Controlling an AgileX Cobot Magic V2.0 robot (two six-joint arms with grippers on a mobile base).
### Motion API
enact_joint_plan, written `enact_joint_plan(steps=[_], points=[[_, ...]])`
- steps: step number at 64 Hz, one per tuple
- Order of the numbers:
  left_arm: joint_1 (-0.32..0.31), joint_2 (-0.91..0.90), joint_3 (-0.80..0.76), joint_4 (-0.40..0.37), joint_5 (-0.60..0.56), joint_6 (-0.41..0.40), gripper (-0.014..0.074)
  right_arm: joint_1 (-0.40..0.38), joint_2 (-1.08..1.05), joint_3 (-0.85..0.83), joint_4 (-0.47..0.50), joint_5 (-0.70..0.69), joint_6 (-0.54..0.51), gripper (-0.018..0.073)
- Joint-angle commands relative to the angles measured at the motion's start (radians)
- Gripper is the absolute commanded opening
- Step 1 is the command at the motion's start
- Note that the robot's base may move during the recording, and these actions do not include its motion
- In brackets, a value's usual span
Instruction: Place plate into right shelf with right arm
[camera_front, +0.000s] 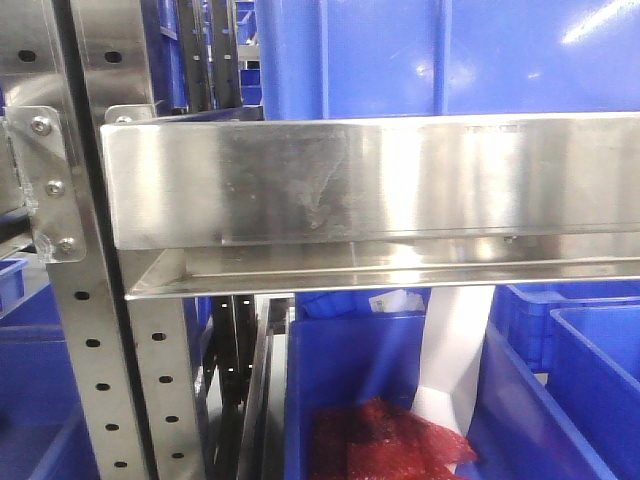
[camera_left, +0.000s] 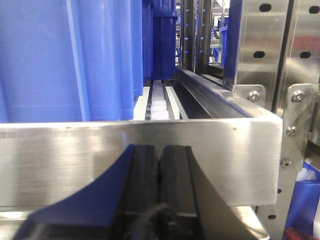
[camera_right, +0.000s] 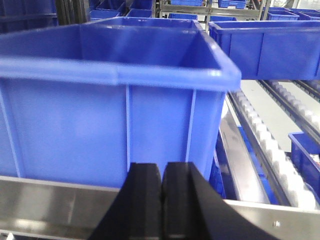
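Observation:
The plate is out of view in all three views. The right shelf is a shiny steel rack; its flat front ledge (camera_front: 380, 185) fills the front view, bolted to a perforated upright (camera_front: 95, 340). My left gripper (camera_left: 159, 150) is shut and empty, close in front of a steel ledge (camera_left: 75, 160). My right gripper (camera_right: 163, 167) is shut and empty, close in front of a large blue bin (camera_right: 105, 100) that stands behind a steel ledge (camera_right: 45, 202).
Blue bins (camera_front: 400, 60) stand on the ledge and below it; one lower bin (camera_front: 360, 400) holds a red bag (camera_front: 390, 445). White roller tracks (camera_right: 270, 145) run to the right of the big bin. More bins (camera_right: 270, 40) stand further back.

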Motion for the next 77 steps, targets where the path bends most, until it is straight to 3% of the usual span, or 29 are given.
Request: enact_joint_plan(steps=[1, 26, 34, 41, 55, 64, 77], points=[[0.001, -0.011, 0.008, -0.002, -0.085, -0.002, -0.0047, -0.004, 0.001, -0.009, -0.012, -0.084, -0.01, 0.0049], [0.001, -0.011, 0.008, -0.002, -0.085, -0.002, -0.0047, -0.004, 0.001, -0.004, -0.014, -0.072, -0.01, 0.0049], [0.001, -0.011, 0.008, -0.002, -0.085, -0.002, -0.0047, -0.008, 0.0, 0.034, -0.016, -0.137, -0.015, 0.0049], [0.001, -0.011, 0.008, -0.002, -0.085, -0.002, -0.0047, -0.055, -0.001, 0.104, 0.042, -0.264, -0.09, 0.0049], [0.001, -0.011, 0.008, -0.002, -0.085, -0.002, -0.0047, -0.223, -0.049, 0.283, 0.262, -0.446, -0.286, 0.0049], [0.001, -0.011, 0.008, -0.002, -0.085, -0.002, -0.0047, -0.283, -0.131, 0.427, 0.273, -0.541, -0.298, 0.0049], [0.001, -0.011, 0.008, -0.002, -0.085, -0.002, -0.0047, -0.285, -0.259, 0.615, 0.273, -0.649, -0.298, 0.0049]])
